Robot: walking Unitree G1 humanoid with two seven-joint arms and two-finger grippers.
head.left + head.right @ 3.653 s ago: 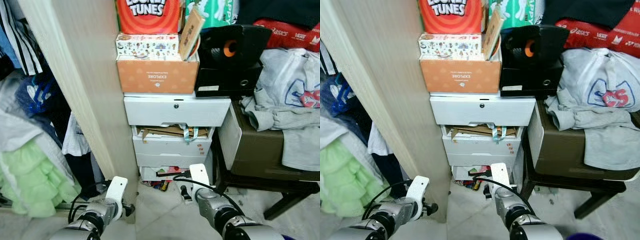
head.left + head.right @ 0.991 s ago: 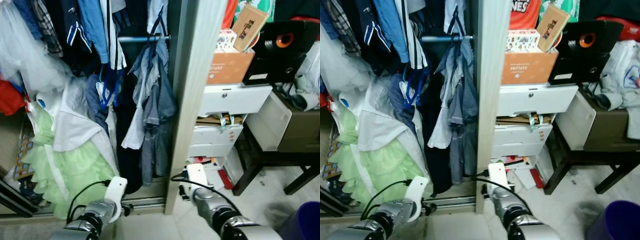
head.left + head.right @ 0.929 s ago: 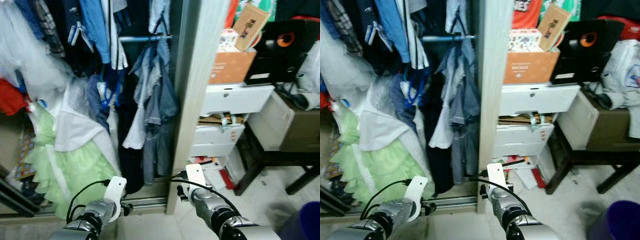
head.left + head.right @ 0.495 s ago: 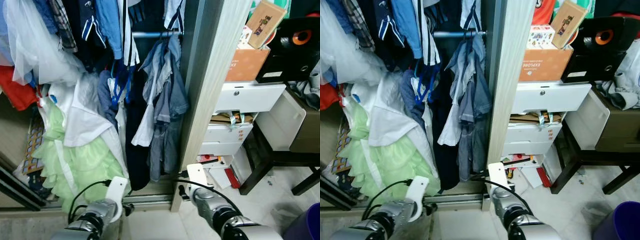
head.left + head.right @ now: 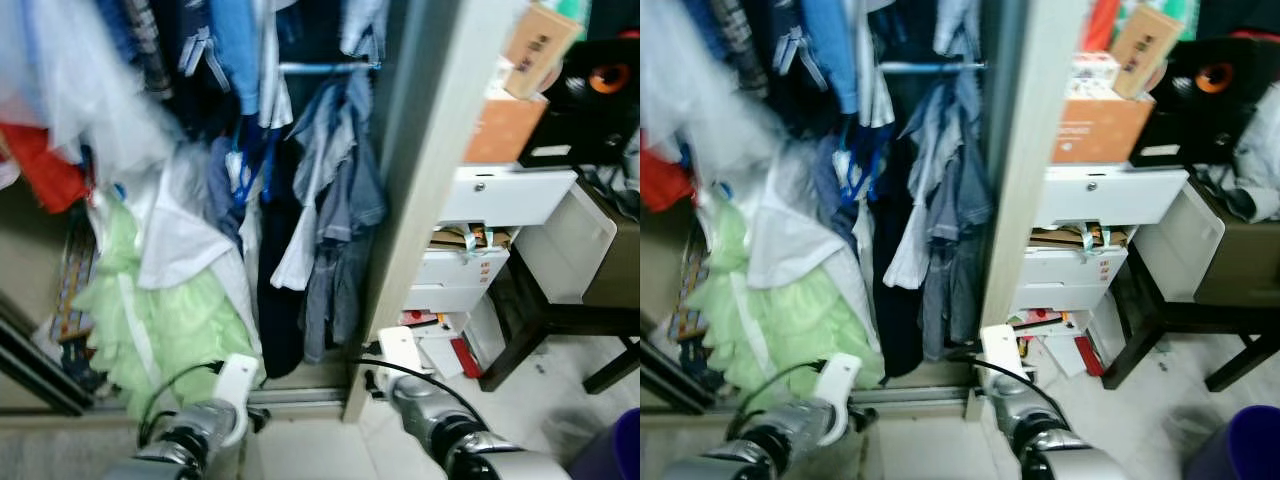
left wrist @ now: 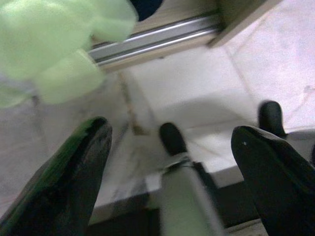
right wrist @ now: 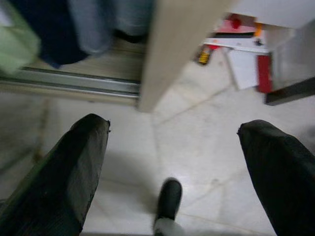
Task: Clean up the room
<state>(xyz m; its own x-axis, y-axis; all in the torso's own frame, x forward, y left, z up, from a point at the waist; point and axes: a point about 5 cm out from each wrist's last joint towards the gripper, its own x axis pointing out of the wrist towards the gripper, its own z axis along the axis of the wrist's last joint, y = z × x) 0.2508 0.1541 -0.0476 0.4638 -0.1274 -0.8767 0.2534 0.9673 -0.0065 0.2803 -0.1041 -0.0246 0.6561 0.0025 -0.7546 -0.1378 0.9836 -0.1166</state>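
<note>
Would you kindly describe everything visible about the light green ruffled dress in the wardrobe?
The light green dress hangs low in the open wardrobe, left of the wooden door panel. It looks like soft, tiered, ruffled fabric. A white garment drapes over its upper part. Its hem reaches down to the sliding-door track, with ruffles bulging over it. The picture is blurred, so finer detail is unclear.

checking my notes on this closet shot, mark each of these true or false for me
1. Both grippers are open and hold nothing. True: the left gripper and right gripper each show spread fingers over bare floor.
2. The light green dress lies on the dark table. False: it hangs low in the wardrobe, left of the wooden panel.
3. The black speaker sits right of the orange box. True.
4. The white drawer unit stands inside the wardrobe. False: it stands right of the wooden panel, outside it.
</note>
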